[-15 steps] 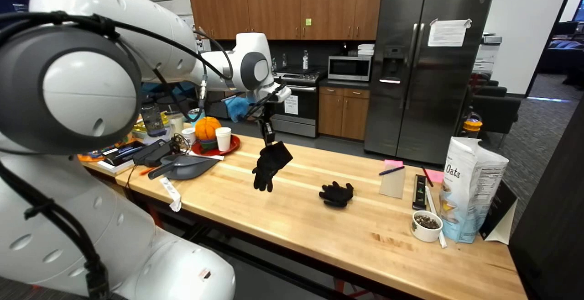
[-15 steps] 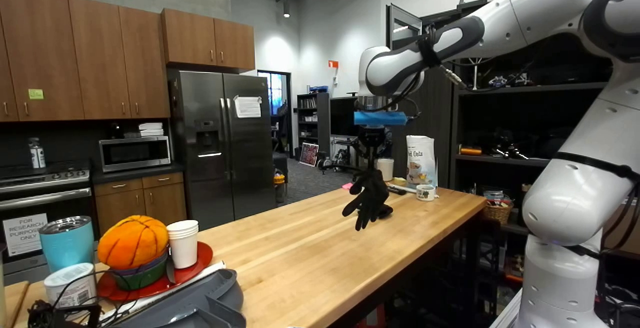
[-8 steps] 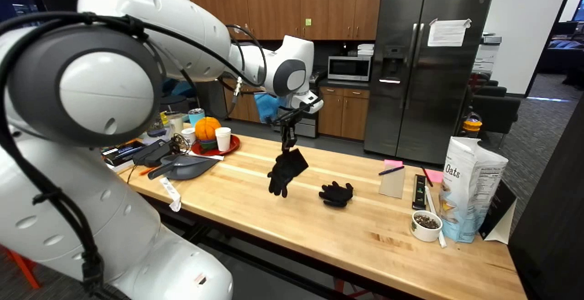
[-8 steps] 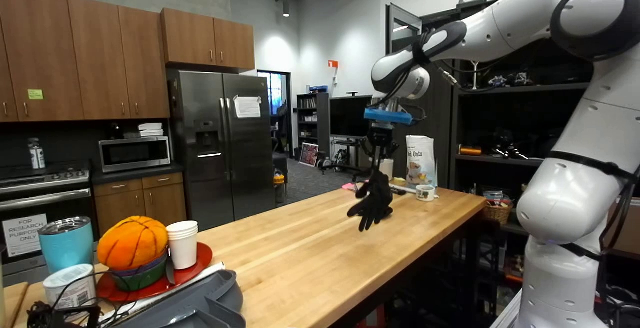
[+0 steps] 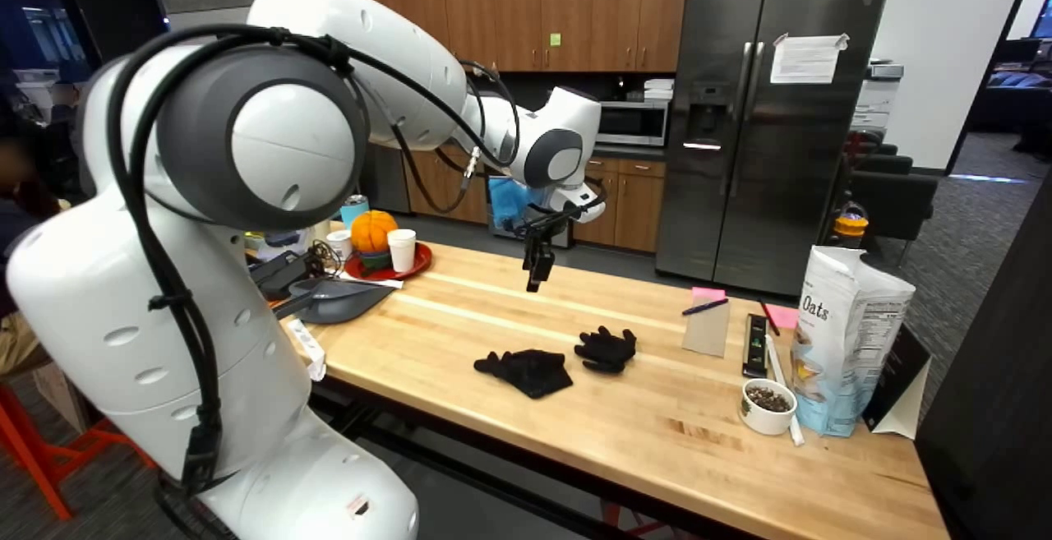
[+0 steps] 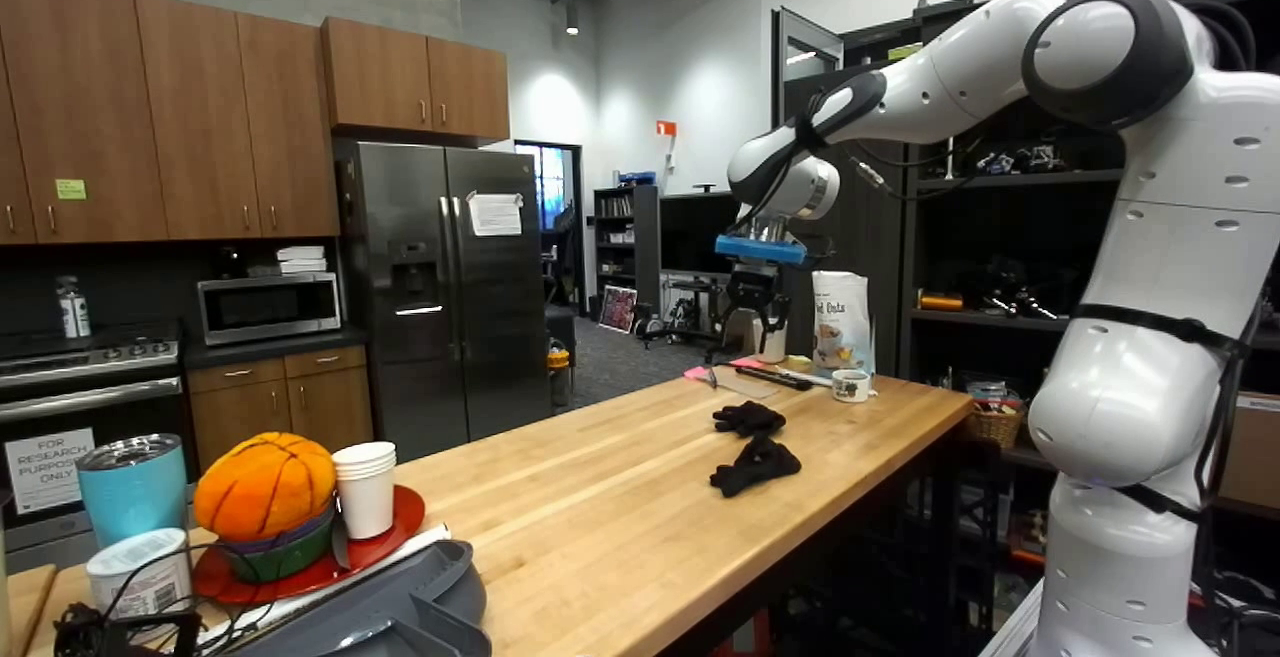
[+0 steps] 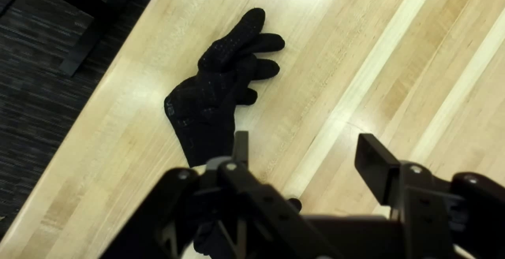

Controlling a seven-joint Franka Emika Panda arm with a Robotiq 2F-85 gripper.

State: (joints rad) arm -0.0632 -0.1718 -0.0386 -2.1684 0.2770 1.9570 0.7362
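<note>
As the gripper (image 7: 303,148) hangs with jaws parted, a glove (image 7: 215,93) lies on the table (image 5: 411,351)

Where the wrist camera looks down, the table shows between the fingertips (image 7: 371,164), which stand well apart. Past one of them lies the glove, black and creased, its cuff toward the gripper and its fingers pointing away. Both exterior views show the gripper raised above the table, away from the glove, with a blue wrap (image 6: 760,250) just above it on the arm (image 6: 1190,237). Near the glove, a strip of table between, lies a second glove (image 5: 606,349), also black; in the wrist view the gripper hides most of it.

Farther along the table in an exterior view, a pen (image 5: 705,307) rests across the top of a card (image 5: 707,333). Beyond these come a pink note (image 5: 786,316), a cup (image 5: 764,422) of dark bits and, beside it, an upright oats bag (image 5: 855,334). Toward the opposite end are a dustpan (image 5: 345,303) and a red plate (image 6: 408,527) with stacked cups (image 6: 366,487) and an orange plush (image 6: 265,485) in a bowl (image 6: 290,549). Past the table stand a stove (image 6: 90,412), a microwave (image 6: 265,307) and a fridge (image 6: 400,197), a paper (image 6: 496,214) on its door. Wooden cabinets (image 6: 200,127) hang above the microwave.
</note>
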